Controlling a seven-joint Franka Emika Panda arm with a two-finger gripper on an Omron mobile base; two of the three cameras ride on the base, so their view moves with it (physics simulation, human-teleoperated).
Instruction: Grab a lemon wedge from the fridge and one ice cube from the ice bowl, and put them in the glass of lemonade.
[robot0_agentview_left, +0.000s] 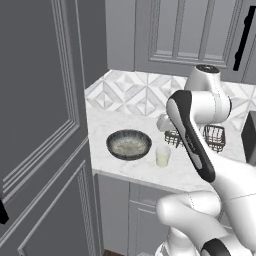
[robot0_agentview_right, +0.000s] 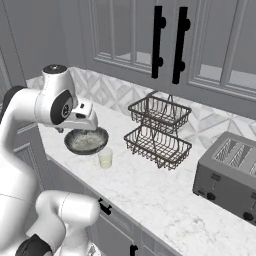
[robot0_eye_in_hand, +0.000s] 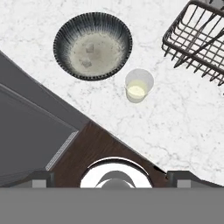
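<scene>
Sitting on the marble counter (robot0_eye_in_hand: 183, 127), the glass of lemonade (robot0_eye_in_hand: 139, 85) stands just right of the ice bowl (robot0_eye_in_hand: 92, 46) holding two cubes, wire basket (robot0_eye_in_hand: 199, 37) farther right, while the gripper (robot0_eye_in_hand: 111, 177) hangs high above, jaws wide and empty.

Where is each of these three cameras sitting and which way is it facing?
Left base view: behind the arm's left, facing the counter corner, ice bowl and glass of lemonade; arm at lower right.
Right base view: behind its right, facing along the counter to the wire basket and toaster; arm at left.
Hand view: straight down over the counter edge; open gripper at bottom.
All share bowl and glass.
</scene>
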